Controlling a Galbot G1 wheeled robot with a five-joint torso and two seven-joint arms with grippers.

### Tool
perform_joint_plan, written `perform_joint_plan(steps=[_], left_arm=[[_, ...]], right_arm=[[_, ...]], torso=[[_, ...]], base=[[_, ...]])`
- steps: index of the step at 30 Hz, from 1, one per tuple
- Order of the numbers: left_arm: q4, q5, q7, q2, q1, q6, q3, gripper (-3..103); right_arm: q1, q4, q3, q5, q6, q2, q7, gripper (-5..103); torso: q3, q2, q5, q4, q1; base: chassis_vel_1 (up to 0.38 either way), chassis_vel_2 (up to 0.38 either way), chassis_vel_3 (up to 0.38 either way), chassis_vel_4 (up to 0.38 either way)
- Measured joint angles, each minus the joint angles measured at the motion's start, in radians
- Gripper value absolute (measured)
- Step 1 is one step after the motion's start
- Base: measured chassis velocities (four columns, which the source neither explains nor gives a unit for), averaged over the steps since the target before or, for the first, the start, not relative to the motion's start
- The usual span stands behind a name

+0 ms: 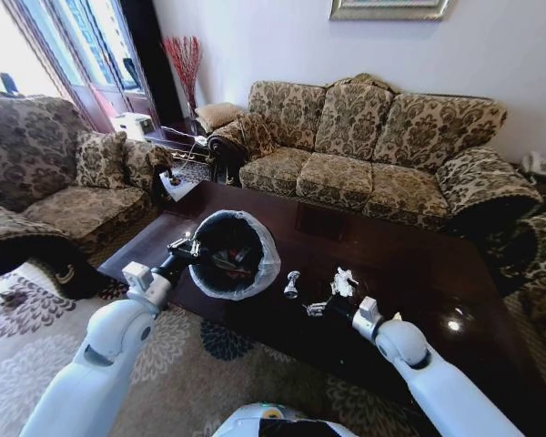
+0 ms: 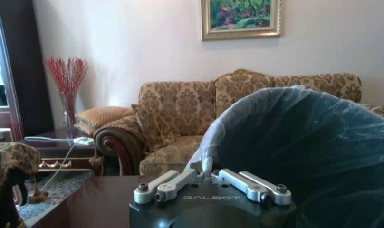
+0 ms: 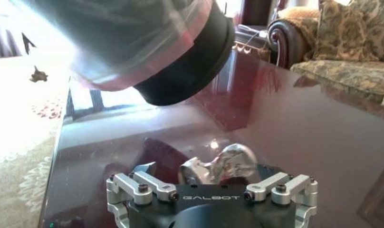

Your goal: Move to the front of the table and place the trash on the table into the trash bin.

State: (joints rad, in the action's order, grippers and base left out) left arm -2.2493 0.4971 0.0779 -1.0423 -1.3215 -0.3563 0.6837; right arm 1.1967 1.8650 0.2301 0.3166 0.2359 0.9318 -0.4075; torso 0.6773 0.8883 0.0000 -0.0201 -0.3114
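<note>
On the dark glossy table (image 1: pixel 419 273), the trash bin (image 1: pixel 232 255) with its whitish bag is tipped over, its dark mouth turned up toward me. My left gripper (image 1: pixel 187 249) is shut on its bagged rim; in the left wrist view the fingers (image 2: pixel 198 176) pinch the bag edge of the bin (image 2: pixel 306 142). Trash lies to the right of the bin: a small crushed bottle (image 1: pixel 292 284), a crumpled white paper (image 1: pixel 343 281) and a tiny scrap (image 1: pixel 314 309). My right gripper (image 1: pixel 344 306) is open at a crumpled wrapper (image 3: pixel 220 164), which lies just ahead of its jaws. The tilted bin (image 3: pixel 154 47) looms beyond it.
A floral sofa (image 1: pixel 373 146) stands behind the table and an armchair (image 1: pixel 45 173) at the left. A small side table (image 1: pixel 177 182) sits near the table's far-left corner. Patterned carpet (image 1: pixel 191 364) lies in front.
</note>
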Motion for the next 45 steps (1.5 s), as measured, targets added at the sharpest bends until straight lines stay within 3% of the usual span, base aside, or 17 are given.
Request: perform_joint_plan(steps=[1,5,15,19,21,27,32,36,38,40,45], left_arm=[[0.000,0.000,0.000,0.000,0.000,0.000,0.000,0],[0.001,0.000,0.001,0.001,-0.002,-0.001,-0.001,0],[0.001,0.000,0.005,-0.003,-0.003,-0.004,-0.004,0],[0.001,0.002,0.005,-0.003,-0.003,-0.004,-0.001,0],[0.001,0.002,0.005,-0.003,-0.003,-0.004,-0.001,0],[0.001,0.006,0.007,-0.002,0.000,-0.004,-0.001,0],[0.001,0.008,0.008,0.001,0.000,-0.004,0.000,0],[0.000,0.009,0.010,-0.001,0.000,-0.004,0.000,0],[0.000,0.009,0.010,-0.001,0.000,-0.004,-0.001,0],[-0.001,0.009,0.011,-0.002,-0.001,-0.004,-0.001,0],[-0.003,0.009,0.011,0.000,-0.001,-0.004,-0.001,0]], right_arm=[[0.000,0.000,0.000,0.000,0.000,0.000,0.000,100],[-0.053,-0.009,-0.120,-0.004,0.001,0.007,0.141,100],[-0.133,-0.091,-0.207,-0.020,0.003,0.019,0.151,102],[-0.143,-0.110,-0.211,-0.020,0.004,0.020,0.143,90],[-0.144,-0.112,-0.212,-0.020,0.004,0.020,0.142,90],[-0.139,-0.133,-0.213,-0.030,0.000,0.033,0.131,58],[-0.135,-0.133,-0.208,-0.032,0.000,0.032,0.124,42],[-0.133,-0.131,-0.204,-0.032,0.000,0.032,0.120,20],[-0.133,-0.131,-0.204,-0.032,0.000,0.033,0.120,20],[-0.133,-0.131,-0.204,-0.032,0.001,0.034,0.120,9],[-0.134,-0.137,-0.199,-0.024,0.004,0.047,0.148,2]], torso=[[0.000,0.000,0.0000,0.0000,0.000],[0.000,0.000,-0.0002,-0.0003,0.000],[0.000,0.000,-0.0002,-0.0002,0.000],[0.000,0.000,-0.0002,-0.0002,0.000],[0.000,0.000,-0.0002,-0.0002,0.000],[0.000,0.000,-0.0002,-0.0002,0.000],[0.000,0.000,-0.0001,-0.0002,0.000],[0.000,0.000,-0.0002,-0.0002,0.000],[0.000,0.000,-0.0002,-0.0002,0.000],[0.000,0.000,-0.0002,-0.0002,0.000],[0.000,0.000,-0.0001,-0.0002,0.000]], base=[[0.000,0.000,0.000,0.000],[0.000,0.000,0.000,0.000],[0.000,0.000,0.000,0.000],[0.000,0.000,0.000,0.000],[0.000,0.000,0.000,0.000],[0.000,0.000,0.000,0.000],[0.000,0.000,0.000,0.000],[0.000,0.000,0.000,0.000],[0.000,0.000,0.000,0.000],[0.000,0.000,0.000,0.000],[0.000,0.000,0.000,0.000]])
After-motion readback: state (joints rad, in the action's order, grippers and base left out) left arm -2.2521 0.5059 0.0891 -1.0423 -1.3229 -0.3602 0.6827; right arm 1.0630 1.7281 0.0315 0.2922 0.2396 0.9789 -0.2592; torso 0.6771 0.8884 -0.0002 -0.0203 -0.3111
